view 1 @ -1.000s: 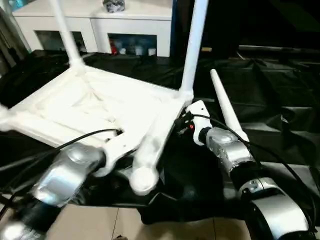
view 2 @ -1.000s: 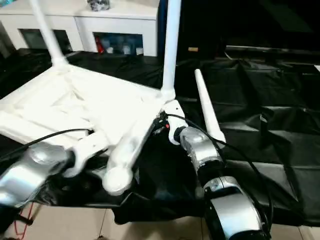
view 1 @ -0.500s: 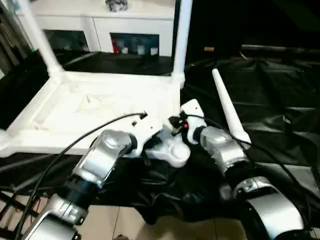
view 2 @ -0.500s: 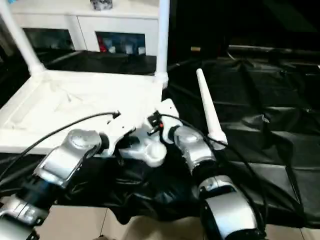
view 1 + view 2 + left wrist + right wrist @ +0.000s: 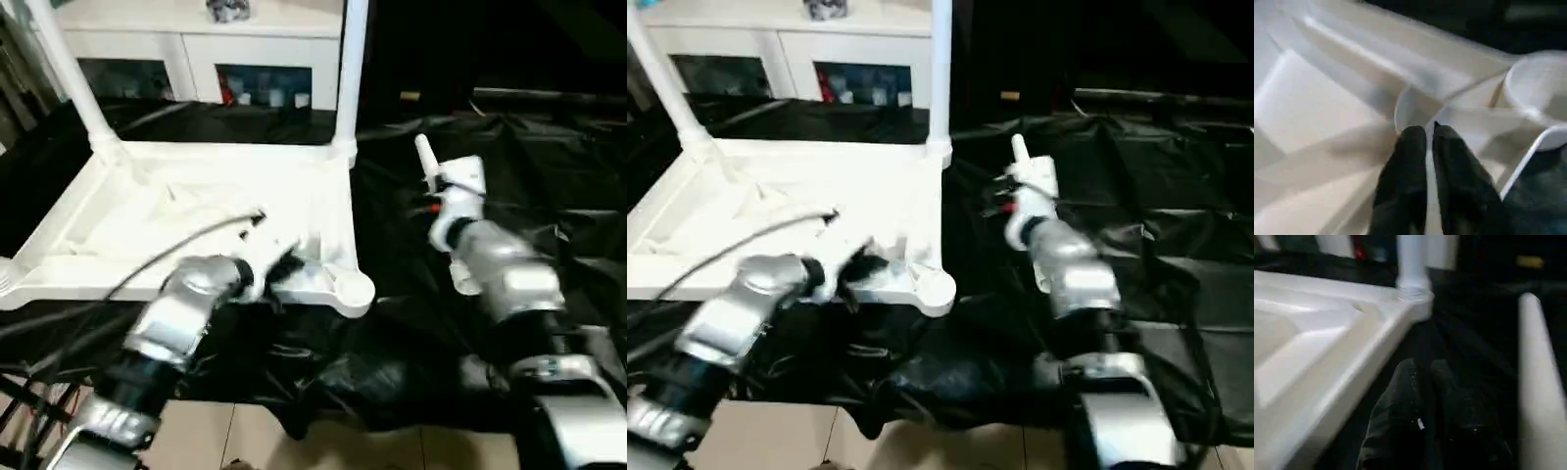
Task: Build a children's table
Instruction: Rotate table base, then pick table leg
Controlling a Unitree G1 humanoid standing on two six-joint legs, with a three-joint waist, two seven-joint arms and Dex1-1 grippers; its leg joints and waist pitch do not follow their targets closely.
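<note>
The children's table top (image 5: 196, 196) lies upside down on the black cloth, ribbed underside up. Two white legs (image 5: 69, 78) (image 5: 351, 69) stand in its far corner sockets. The near right socket (image 5: 355, 291) is empty. My left gripper (image 5: 284, 264) rests at the top's near edge beside that socket; in the left wrist view its fingers (image 5: 1413, 147) stand almost together over a rib, holding nothing. My right gripper (image 5: 431, 186) hovers off the top's right side, its dark fingers (image 5: 1400, 396) close together and empty. A loose leg (image 5: 1540, 382) lies on the cloth just beyond it.
The black-draped work table (image 5: 549, 166) stretches to the right and back. A white cabinet (image 5: 196, 49) with glass doors stands behind. The cloth's front edge hangs over tiled floor (image 5: 245, 441). A black cable (image 5: 186, 245) arcs over my left forearm.
The tilted table top settled flat on the cloth. My right gripper has pulled away from the near right corner, up and right toward the loose leg. My left gripper stays at the near edge.
</note>
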